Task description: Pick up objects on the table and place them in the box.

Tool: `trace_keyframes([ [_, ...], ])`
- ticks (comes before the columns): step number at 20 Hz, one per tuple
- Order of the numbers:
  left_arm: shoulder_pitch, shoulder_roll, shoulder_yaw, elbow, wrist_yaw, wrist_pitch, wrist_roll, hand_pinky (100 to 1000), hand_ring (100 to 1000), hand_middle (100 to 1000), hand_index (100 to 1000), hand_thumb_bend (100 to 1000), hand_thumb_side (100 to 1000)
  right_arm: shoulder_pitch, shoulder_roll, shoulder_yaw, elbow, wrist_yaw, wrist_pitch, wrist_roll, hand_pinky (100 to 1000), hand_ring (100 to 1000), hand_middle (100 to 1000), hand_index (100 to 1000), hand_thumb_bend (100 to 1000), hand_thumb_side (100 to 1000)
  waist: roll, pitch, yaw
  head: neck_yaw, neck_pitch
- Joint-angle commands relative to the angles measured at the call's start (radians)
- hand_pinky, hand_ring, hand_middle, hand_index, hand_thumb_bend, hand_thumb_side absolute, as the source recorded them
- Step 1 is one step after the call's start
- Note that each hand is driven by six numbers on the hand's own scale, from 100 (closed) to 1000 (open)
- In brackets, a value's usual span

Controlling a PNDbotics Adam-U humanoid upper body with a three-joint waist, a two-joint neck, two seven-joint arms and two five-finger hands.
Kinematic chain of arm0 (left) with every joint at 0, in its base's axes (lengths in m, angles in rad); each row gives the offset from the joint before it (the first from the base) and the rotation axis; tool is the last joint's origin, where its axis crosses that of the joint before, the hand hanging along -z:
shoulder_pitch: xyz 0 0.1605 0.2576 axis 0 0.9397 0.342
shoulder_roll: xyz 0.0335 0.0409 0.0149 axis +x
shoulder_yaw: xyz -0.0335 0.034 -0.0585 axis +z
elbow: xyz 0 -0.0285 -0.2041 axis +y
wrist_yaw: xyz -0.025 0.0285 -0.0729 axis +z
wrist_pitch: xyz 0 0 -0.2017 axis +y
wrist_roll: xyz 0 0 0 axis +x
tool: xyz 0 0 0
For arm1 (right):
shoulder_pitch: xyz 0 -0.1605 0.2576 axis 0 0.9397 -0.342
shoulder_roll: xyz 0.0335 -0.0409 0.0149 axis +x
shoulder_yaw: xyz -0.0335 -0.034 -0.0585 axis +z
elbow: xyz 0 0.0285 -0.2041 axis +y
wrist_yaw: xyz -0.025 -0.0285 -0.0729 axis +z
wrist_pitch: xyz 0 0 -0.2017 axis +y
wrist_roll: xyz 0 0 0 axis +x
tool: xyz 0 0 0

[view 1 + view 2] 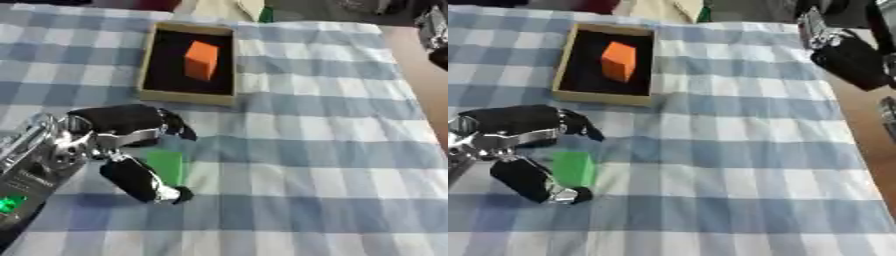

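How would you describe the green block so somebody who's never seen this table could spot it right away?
Start at the box on the blue checked tablecloth, then drop straight toward the near edge to the left robot hand. The green block sits between its thumb and fingers. It is the only green block; the orange block is inside the box.

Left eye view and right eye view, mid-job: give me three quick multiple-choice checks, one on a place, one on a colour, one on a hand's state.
1. Where is the orange block?
A. inside the box
B. on the cloth
C. in a hand

2. What colour is the block by the left hand?
A. red
B. green
C. yellow

3. The left hand is:
A. flat on the cloth
B. out of view
C. spread around the block, fingers above, thumb below

Answers:
1 A, it stands on the box's dark floor.
2 B, the green block shows plainly.
3 C, the block sits in that gap, whether touched is unclear.
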Motion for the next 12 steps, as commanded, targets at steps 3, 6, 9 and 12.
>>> trace_keyframes([
  [3, 0.000, 0.039, 0.013, -0.019, -0.021, -0.020, -0.025, 900, 924, 825, 918, 422, 390, -0.003, -0.016, -0.016, -0.015, -0.008, 0.002, -0.005, 861, 798, 674, 795, 100, 762, 0.006, -0.022, 0.001, -0.002, -0.010],
  [6, 0.007, 0.046, 0.009, -0.010, -0.045, -0.046, -0.031, 906, 932, 826, 921, 398, 345, 0.001, -0.013, -0.016, -0.015, -0.012, 0.003, -0.008, 861, 796, 672, 794, 100, 768, 0.007, -0.022, 0.002, -0.004, -0.011],
  [9, 0.013, 0.048, 0.002, 0.002, -0.061, -0.064, -0.034, 908, 939, 803, 921, 340, 271, 0.004, -0.011, -0.016, -0.015, -0.014, 0.004, -0.011, 860, 793, 669, 791, 100, 771, 0.007, -0.022, 0.003, -0.005, -0.012],
  [12, 0.016, 0.047, 0.000, 0.016, -0.073, -0.069, -0.029, 907, 941, 804, 922, 345, 275, 0.005, -0.009, -0.017, -0.015, -0.015, 0.004, -0.014, 860, 791, 667, 789, 100, 772, 0.006, -0.021, 0.004, -0.005, -0.014],
])
